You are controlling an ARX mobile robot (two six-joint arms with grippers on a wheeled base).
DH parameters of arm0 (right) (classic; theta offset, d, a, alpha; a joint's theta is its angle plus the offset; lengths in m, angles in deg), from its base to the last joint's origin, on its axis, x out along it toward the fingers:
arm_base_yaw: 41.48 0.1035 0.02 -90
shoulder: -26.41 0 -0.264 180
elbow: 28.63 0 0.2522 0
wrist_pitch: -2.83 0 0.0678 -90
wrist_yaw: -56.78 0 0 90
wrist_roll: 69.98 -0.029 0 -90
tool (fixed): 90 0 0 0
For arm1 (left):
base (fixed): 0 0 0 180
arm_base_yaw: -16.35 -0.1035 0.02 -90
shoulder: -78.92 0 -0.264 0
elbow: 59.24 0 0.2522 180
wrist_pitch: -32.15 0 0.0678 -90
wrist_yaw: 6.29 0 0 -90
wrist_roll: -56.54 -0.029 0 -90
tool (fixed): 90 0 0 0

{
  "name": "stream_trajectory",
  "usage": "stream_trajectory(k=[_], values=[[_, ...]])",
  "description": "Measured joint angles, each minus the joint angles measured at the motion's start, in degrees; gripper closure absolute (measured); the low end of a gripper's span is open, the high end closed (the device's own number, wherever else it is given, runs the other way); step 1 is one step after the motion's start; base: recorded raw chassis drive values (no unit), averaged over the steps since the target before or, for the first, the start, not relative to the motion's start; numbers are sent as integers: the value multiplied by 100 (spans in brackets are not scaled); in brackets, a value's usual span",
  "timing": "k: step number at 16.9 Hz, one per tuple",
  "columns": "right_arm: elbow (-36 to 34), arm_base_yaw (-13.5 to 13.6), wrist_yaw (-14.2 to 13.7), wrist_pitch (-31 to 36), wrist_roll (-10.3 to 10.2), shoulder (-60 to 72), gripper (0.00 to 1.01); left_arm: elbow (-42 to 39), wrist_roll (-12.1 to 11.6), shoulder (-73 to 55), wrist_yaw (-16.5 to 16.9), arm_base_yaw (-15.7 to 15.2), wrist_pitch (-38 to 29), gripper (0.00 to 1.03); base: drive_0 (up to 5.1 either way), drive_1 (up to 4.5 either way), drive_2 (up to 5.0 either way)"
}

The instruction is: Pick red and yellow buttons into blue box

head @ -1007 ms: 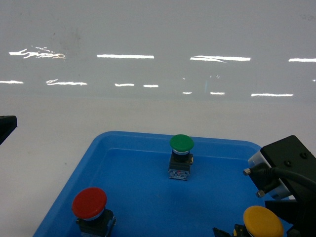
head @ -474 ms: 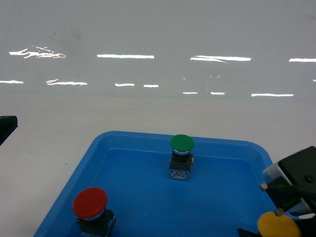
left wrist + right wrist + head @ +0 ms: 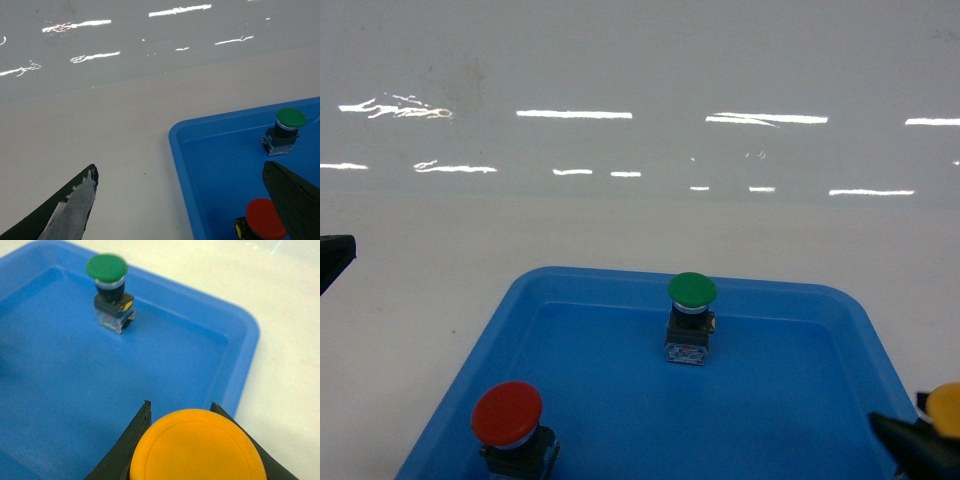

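Observation:
The yellow button (image 3: 197, 447) fills the bottom of the right wrist view, with my right gripper (image 3: 181, 407) shut on it, black fingers on both sides of its cap. In the head view its cap (image 3: 948, 405) shows at the right edge, just past the shallow tray's right rim. The red button (image 3: 507, 412) stands upright in the tray's near left corner. My left gripper (image 3: 180, 167) is open and empty, straddling the tray's left rim, its right finger over the red button (image 3: 265, 218). The blue box is out of view.
A shallow blue tray (image 3: 620, 272) with rounded corners lies on the white table. A green-capped button (image 3: 691, 290) stands upright near its far edge, also in the left wrist view (image 3: 291, 117) and right wrist view (image 3: 106, 266). A glossy white wall rises behind.
My right gripper has carried the yellow button to the right, from the tray's near right corner past its right rim to the edge of the head view. The red and green buttons stayed.

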Motion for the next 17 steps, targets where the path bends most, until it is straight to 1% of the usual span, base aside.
stream_trajectory(k=[1,2,3,4,5,6,7,10,11,12,15,17], values=[[-61,-140,7,-199,46,-474,70,0,0,0,-2,0,0,5,0,0,0],[-385,-490,-2,-605,186,-1996,70,0,0,0,0,0,2,5,0,0,0],[-748,-887,-170,-1473,192,-3624,70,0,0,0,0,0,0,5,0,0,0],[-984,-1233,-282,-2610,197,-5045,71,0,0,0,0,0,0,5,0,0,0],[-992,-1233,-297,-3139,197,-5635,71,0,0,-2,0,0,2,5,0,0,0],[-992,-1305,-319,-3499,197,-6179,71,0,0,-2,0,0,0,5,0,0,0],[-994,-1340,-402,-3595,197,-6568,71,0,0,0,-2,0,0,5,0,0,0],[-1003,-1342,-407,-3620,197,-6564,71,0,72,4,85,98,146,5,0,0,0],[-1005,-1342,-407,-3606,197,-6572,71,0,116,-28,50,160,149,5,0,0,0],[-1005,-1342,-407,-3606,197,-6577,71,52,201,-79,127,199,254,5,0,0,0],[-1005,-1342,-407,-3609,197,-6577,71,249,376,-431,273,415,389,5,0,0,0],[-1005,-1342,-407,-3606,197,-6577,71,376,463,-931,354,658,385,5,0,0,0]])
